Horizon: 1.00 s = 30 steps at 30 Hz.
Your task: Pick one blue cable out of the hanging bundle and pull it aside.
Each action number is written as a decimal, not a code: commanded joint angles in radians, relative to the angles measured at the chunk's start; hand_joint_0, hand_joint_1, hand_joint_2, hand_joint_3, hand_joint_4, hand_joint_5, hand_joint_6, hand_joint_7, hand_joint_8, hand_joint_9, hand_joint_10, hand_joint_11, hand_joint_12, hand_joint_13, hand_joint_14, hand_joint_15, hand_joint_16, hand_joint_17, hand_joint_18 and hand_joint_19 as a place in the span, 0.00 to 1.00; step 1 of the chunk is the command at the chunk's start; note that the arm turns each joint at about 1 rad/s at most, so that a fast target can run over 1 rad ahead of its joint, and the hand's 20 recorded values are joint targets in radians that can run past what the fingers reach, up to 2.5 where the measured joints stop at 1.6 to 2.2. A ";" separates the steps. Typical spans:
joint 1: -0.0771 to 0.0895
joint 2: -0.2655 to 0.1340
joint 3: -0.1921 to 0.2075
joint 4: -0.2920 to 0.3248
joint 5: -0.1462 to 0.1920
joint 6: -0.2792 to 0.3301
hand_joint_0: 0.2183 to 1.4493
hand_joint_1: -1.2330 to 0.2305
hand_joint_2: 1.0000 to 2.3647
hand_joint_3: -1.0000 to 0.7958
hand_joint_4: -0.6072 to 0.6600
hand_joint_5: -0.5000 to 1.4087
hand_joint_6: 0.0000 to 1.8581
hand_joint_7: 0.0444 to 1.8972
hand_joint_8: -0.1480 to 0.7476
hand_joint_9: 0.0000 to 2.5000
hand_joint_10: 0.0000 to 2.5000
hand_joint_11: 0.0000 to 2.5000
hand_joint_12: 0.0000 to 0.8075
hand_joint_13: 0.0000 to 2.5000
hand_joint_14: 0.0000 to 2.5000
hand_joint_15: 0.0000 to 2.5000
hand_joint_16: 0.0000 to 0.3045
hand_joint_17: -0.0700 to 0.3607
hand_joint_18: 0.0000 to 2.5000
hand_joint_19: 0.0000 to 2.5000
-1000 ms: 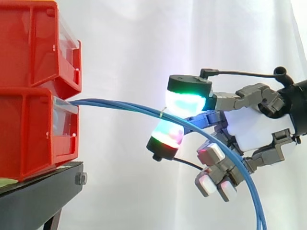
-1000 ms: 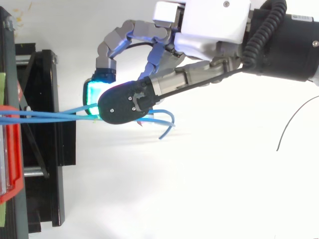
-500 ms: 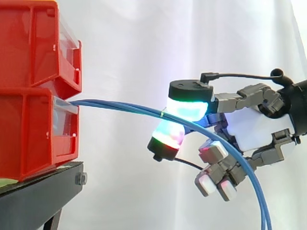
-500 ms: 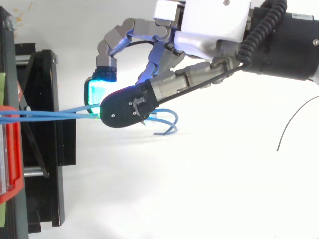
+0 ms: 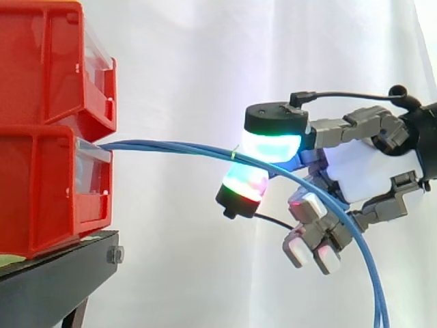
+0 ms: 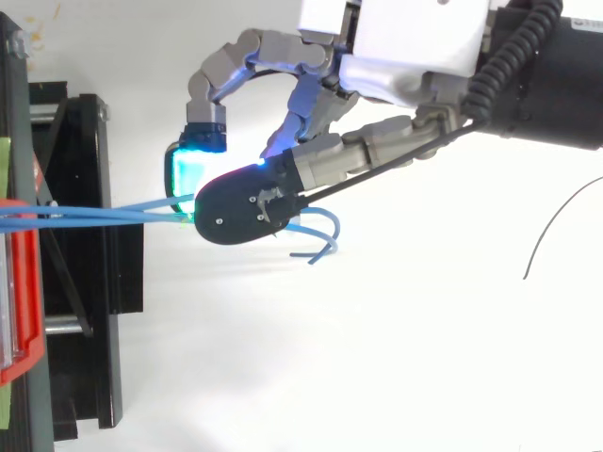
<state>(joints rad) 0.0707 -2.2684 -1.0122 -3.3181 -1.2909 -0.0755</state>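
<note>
Several thin blue cables (image 5: 171,148) leave the lower red bin (image 5: 48,184) and arc down to the right; from above they run as a tight bundle (image 6: 104,217), with loose ends curling under the hand. My hand (image 5: 372,174) reaches in from the right at the top of the arc. Its cyan-green fingertip (image 5: 271,145) sits above a cable and a red-green fingertip (image 5: 242,186) below, pinching it where a small pale tie marks it. The remaining fingers are curled below. Seen from above, the hand (image 6: 415,42) has a dark pad covering the pinch point.
Two red bins are stacked at the left, the upper one (image 5: 48,61) over the lower, on a black stand (image 5: 48,287). A white curtain hangs behind. A thin dark wire (image 6: 556,226) lies on the white surface at the right.
The hand has shifted slightly right and upward with the cable still between its two glowing pads. The loose cable ends under it have moved a little.
</note>
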 commanded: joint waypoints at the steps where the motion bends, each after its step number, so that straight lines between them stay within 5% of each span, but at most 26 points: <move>1: 0.003 0.013 0.000 -0.012 0.008 -0.027 0.29 0.27 0.02 0.57 0.34 0.23 0.49 0.52 0.40 0.51 0.01 0.24 0.41 0.38 0.01 0.25 0.15 0.41 0.35 0.26; 6: 0.006 0.038 0.000 -0.067 0.058 -0.076 0.29 0.27 0.02 0.58 0.36 0.23 0.49 0.52 0.39 0.51 0.01 0.24 0.41 0.38 0.01 0.25 0.16 0.41 0.34 0.26; 18: 0.008 0.046 0.000 -0.135 0.079 -0.086 0.29 0.27 0.02 0.58 0.36 0.23 0.49 0.52 0.40 0.50 0.01 0.24 0.42 0.38 0.01 0.25 0.16 0.41 0.34 0.26; 23: 0.008 0.046 -0.002 -0.195 0.062 -0.087 0.29 0.27 0.02 0.58 0.36 0.23 0.49 0.52 0.41 0.50 0.01 0.24 0.43 0.38 0.01 0.26 0.16 0.41 0.34 0.26; 27: 0.008 0.050 -0.002 -0.221 0.010 -0.090 0.29 0.27 0.02 0.59 0.37 0.23 0.49 0.52 0.41 0.50 0.01 0.24 0.42 0.38 0.01 0.26 0.16 0.41 0.34 0.26; 28: 0.008 0.064 -0.022 -0.227 -0.024 -0.093 0.29 0.27 0.02 0.59 0.36 0.23 0.49 0.52 0.41 0.51 0.01 0.24 0.42 0.38 0.01 0.26 0.16 0.41 0.34 0.26; 30: 0.009 0.093 -0.074 -0.192 -0.008 -0.089 0.29 0.27 0.02 0.59 0.36 0.23 0.49 0.51 0.41 0.51 0.01 0.25 0.42 0.38 0.01 0.26 0.16 0.41 0.34 0.26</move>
<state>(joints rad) 0.0786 -2.2052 -1.0339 -3.5328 -1.2857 -0.1664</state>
